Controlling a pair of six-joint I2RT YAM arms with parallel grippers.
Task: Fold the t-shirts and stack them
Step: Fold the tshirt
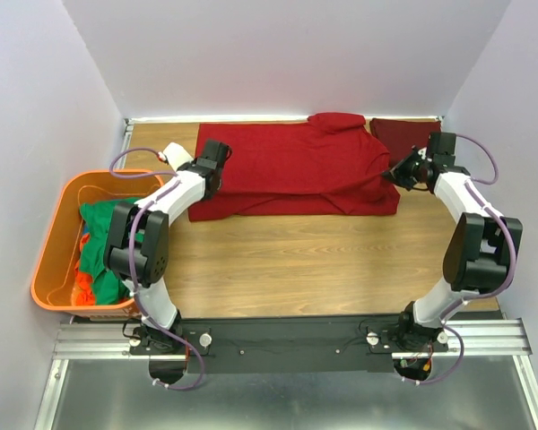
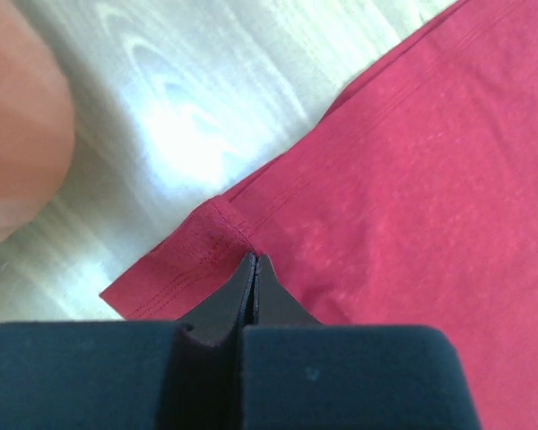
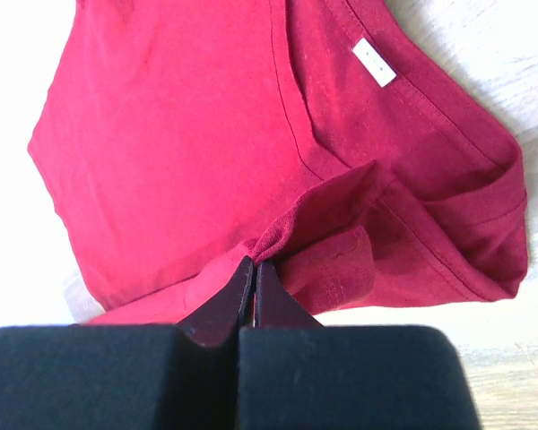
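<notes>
**A:** How are the pincers set, and what is held?

**B:** Both are closed right down. The left pincer (image 2: 254,262) is nipped on the hem corner of the red t-shirt (image 2: 412,179), where a small pucker is raised at the tips. The right pincer (image 3: 254,265) is clamped on a bunched ridge of the same cloth, below the white label (image 3: 374,62). Only a thin bite is held at each end.

**A:** And where is the shirt placed?

**B:** It is spread across the upper middle of the top view, on the wooden table (image 1: 296,269), stretched between the two pincers. A doubled layer is seen along its lower edge. A maroon t-shirt (image 1: 402,136) is laid at the upper right, touching the red one's end. Green t-shirts (image 1: 99,237) are heaped in the orange tub (image 1: 54,233) at the left.

**A:** What could be spoiled from here?

**B:** The hem could probably be lost from the left tips if the cloth is pulled taut, so little being gripped. If one end is lifted ahead of the other, a skewed fold is likely. On the right, more than one layer may be caught, so the fold beneath could be dragged open. The maroon shirt could also be shifted, since the two are in contact.
</notes>
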